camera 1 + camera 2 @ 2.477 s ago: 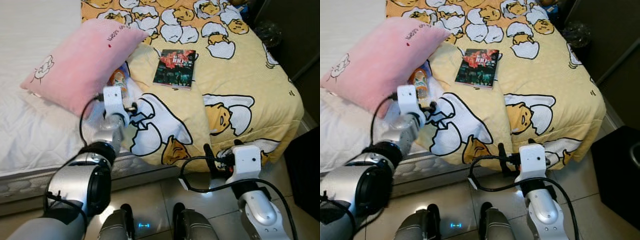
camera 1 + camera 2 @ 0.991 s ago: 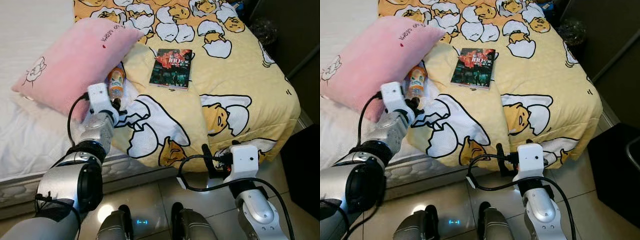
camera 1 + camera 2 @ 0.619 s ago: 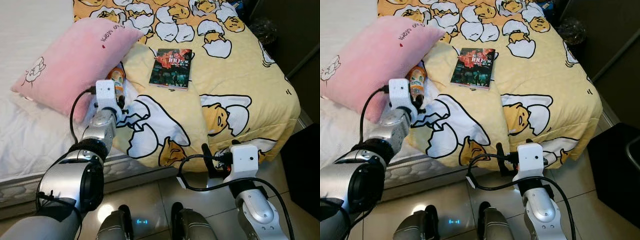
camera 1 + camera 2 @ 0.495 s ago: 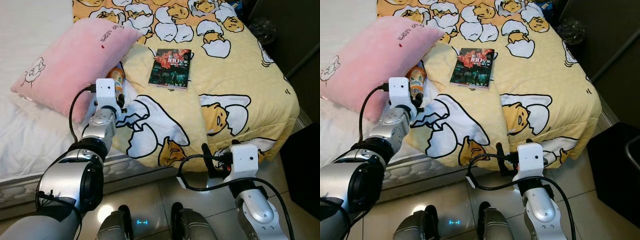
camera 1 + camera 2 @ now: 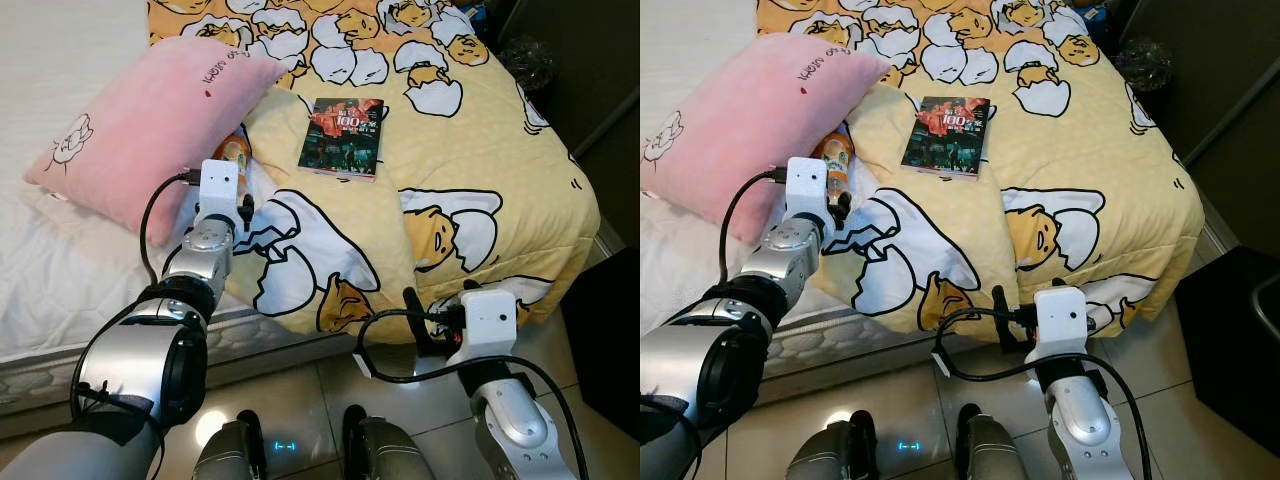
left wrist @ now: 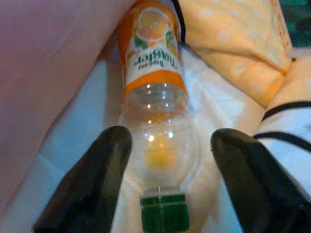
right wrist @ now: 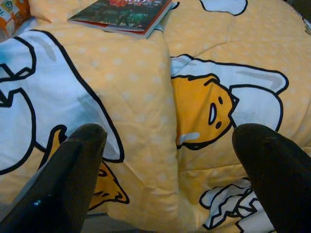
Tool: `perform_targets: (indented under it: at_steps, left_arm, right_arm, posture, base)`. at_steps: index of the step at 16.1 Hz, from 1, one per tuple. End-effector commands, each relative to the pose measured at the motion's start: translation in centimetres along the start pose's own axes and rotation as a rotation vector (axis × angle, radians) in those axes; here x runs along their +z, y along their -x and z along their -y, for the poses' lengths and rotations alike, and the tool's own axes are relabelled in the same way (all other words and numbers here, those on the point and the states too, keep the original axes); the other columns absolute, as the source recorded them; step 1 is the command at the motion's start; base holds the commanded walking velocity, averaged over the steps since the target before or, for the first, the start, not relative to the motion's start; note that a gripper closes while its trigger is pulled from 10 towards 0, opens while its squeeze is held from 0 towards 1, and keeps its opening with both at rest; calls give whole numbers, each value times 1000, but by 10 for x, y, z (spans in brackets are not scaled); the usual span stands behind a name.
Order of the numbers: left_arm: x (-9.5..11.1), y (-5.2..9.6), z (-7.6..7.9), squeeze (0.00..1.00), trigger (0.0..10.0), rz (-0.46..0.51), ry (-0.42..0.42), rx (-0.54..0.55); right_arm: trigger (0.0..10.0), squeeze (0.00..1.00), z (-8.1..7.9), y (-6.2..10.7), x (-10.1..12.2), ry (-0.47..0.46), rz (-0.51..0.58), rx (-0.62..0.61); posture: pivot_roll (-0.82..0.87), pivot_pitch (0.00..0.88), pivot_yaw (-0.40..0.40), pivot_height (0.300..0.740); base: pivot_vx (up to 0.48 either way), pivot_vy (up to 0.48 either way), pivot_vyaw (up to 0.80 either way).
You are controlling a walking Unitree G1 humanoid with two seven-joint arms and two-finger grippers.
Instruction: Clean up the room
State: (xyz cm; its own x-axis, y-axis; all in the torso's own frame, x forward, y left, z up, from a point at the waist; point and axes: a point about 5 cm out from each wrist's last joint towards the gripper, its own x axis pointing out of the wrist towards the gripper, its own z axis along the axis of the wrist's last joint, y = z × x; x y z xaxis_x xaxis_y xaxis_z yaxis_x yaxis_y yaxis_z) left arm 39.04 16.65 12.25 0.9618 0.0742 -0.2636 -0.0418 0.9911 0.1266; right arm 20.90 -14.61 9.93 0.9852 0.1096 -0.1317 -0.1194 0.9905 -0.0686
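One orange-juice bottle [image 6: 156, 104] is the thing in hand here: a clear plastic bottle with an orange label and a green cap, almost empty, lying on its side on the white sheet [image 6: 87, 141] of the bed. It sits in the trough between the pink pillow [image 5: 150, 120] and the folded edge of the yellow egg-print quilt [image 5: 480, 150], which is probably why it lies wedged there rather than rolling off.

The left gripper [image 6: 170, 179] reaches across the mattress edge to it, and its jaws are spread wide, one on each side of the bottle's clear shoulder. The cap points back toward the wrist, between the two black fingers [image 6: 97, 179], and the labelled body runs away from the jaws toward the pillow. Neither finger appears to touch the plastic yet; a gap shows on both sides. Judged from this, the jaws straddle the neck end so that closing would pinch the bottle near its shoulder.

The right gripper [image 7: 170, 160] hangs low beside the foot of the bed, jaws spread and holding nothing, facing the quilt's overhang. A paperback book [image 5: 345, 135] lies flat on the quilt, well apart from both jaws, likely another item to tidy.
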Motion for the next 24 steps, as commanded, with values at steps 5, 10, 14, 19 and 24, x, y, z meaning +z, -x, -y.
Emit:
perform_targets:
  at_steps: [5,10,14,19,24]
  left_arm:
    - [-26,4,2,1000,10000,-115,63,-21]
    - [-30,5,7,0,10000,-132,67,-19]
    - [-29,5,4,0,10000,-116,80,-3]
    - [-43,8,-3,0,0,-171,234,38]
    - [-44,8,-2,0,0,-168,201,8]
  right_arm:
    - [10000,0,-9,12,-11,-49,-48,147]
    - [10000,0,-20,16,-12,-17,-57,301]
    - [10000,0,-19,15,-12,12,-41,300]
    - [10000,0,-23,17,-11,15,-36,305]
    - [10000,0,-25,14,-13,18,-41,305]
  posture:
    - [-298,211,-65,740]
    - [-320,215,-64,740]
    - [-326,222,-63,740]
    - [-320,225,-65,740]
    - [-307,214,-64,740]
  base:
    - [0,0,0]
    - [0,0,0]
    - [0,0,0]
    - [0,0,0]
    - [0,0,0]
